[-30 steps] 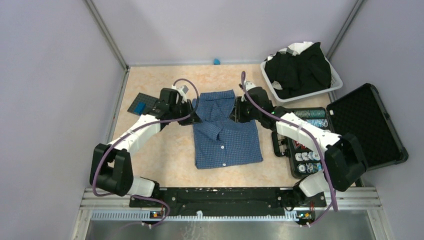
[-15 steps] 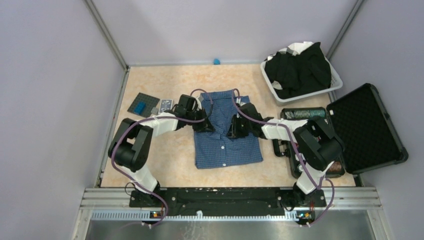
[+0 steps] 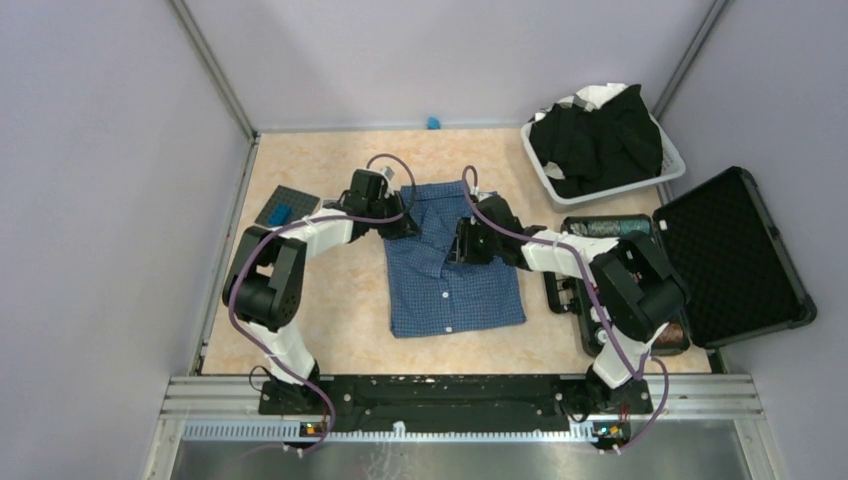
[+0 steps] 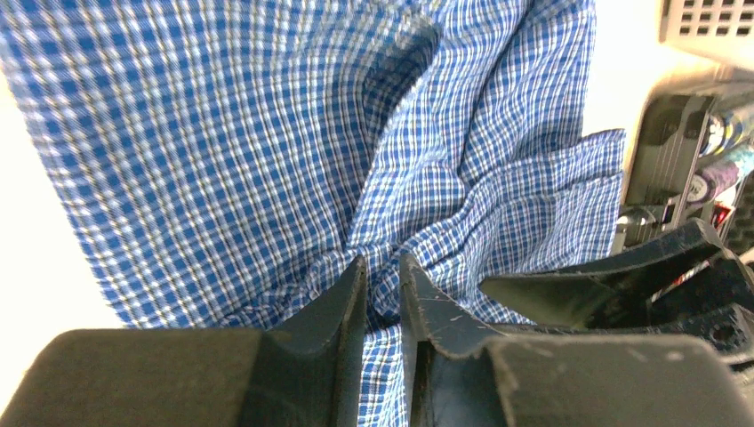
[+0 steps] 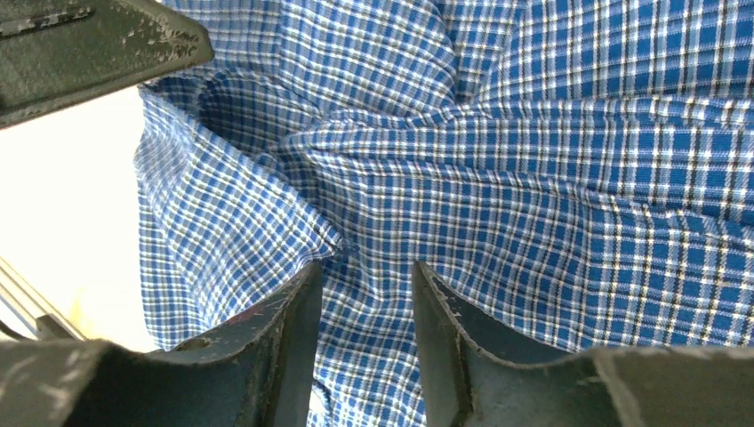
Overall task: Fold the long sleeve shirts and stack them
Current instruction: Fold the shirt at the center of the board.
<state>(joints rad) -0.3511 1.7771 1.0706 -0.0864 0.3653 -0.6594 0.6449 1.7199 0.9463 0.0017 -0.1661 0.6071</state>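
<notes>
Blue checked shirt [image 3: 452, 268] lies folded on the table [image 3: 330, 320]. My left fingers [image 4: 382, 265] and right fingers [image 5: 366, 271] have moved down to it. The left are narrow around a cloth ridge, grip unclear; the right are parted. A halving fold looks next.

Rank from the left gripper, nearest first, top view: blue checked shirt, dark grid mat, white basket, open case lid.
1. blue checked shirt, right under the left gripper.
2. dark grid mat, on the table to its left.
3. white basket, far right corner.
4. open case lid, right edge.
</notes>
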